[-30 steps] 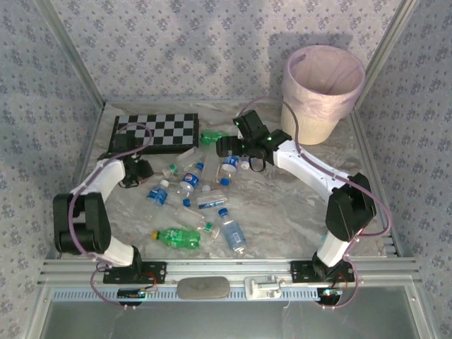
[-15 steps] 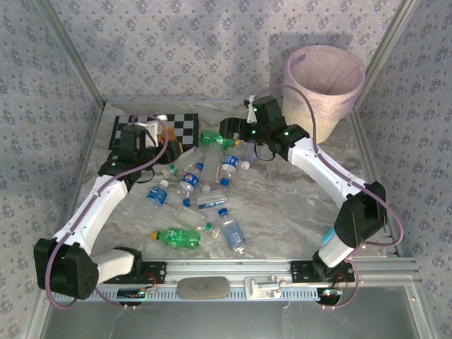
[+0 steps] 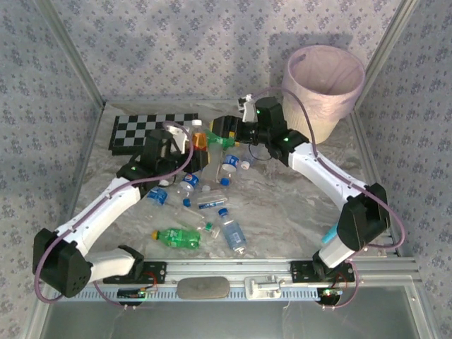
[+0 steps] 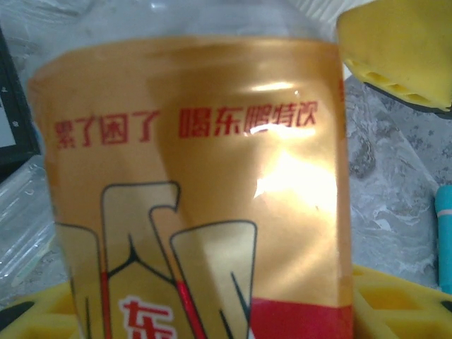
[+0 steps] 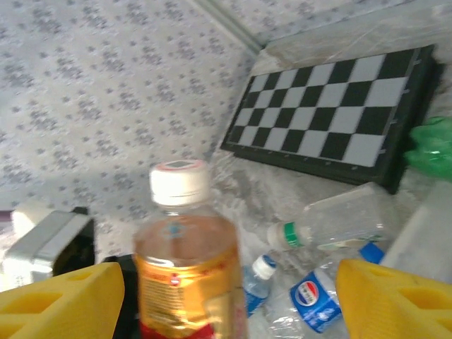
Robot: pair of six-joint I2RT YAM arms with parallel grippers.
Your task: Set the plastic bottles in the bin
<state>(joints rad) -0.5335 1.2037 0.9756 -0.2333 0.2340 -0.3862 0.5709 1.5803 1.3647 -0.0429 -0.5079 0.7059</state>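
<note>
Fingers of the left gripper (image 3: 195, 143) are clamped on an orange bottle (image 4: 191, 183). On that wrist camera I see its gold label with red characters, close up between the yellow pads (image 4: 395, 49). Over on the right gripper (image 3: 228, 131) the fingers stand apart, with a right pad (image 5: 56, 296) at each side of its own view and nothing gripped. That gripper faces the orange bottle, which stands upright with a white cap (image 5: 180, 182) on top. I cannot tell whether its base touches the table (image 3: 296, 205).

From above, I see the table as a marbled sheet between patterned walls. At its far right corner stands the bin (image 3: 318, 121), cream and lined with a pink bag. It is just behind the right gripper and well apart from the loose bottles. At the far left a chessboard (image 3: 138, 128) lies flat, with the left arm reaching in just beside its near edge.

Between the two arms the other bottles (image 3: 212, 205) lie scattered on the table, mostly clear with blue caps and labels. Nearest the bases are a green bottle (image 3: 176, 238) on its side and a clear bottle (image 3: 235, 236) with a blue label near it. On the right wrist camera I also pick out a green-capped bottle (image 5: 332, 219) lying near the chessboard. A Pepsi bottle (image 5: 311, 295) lies just beside it.
</note>
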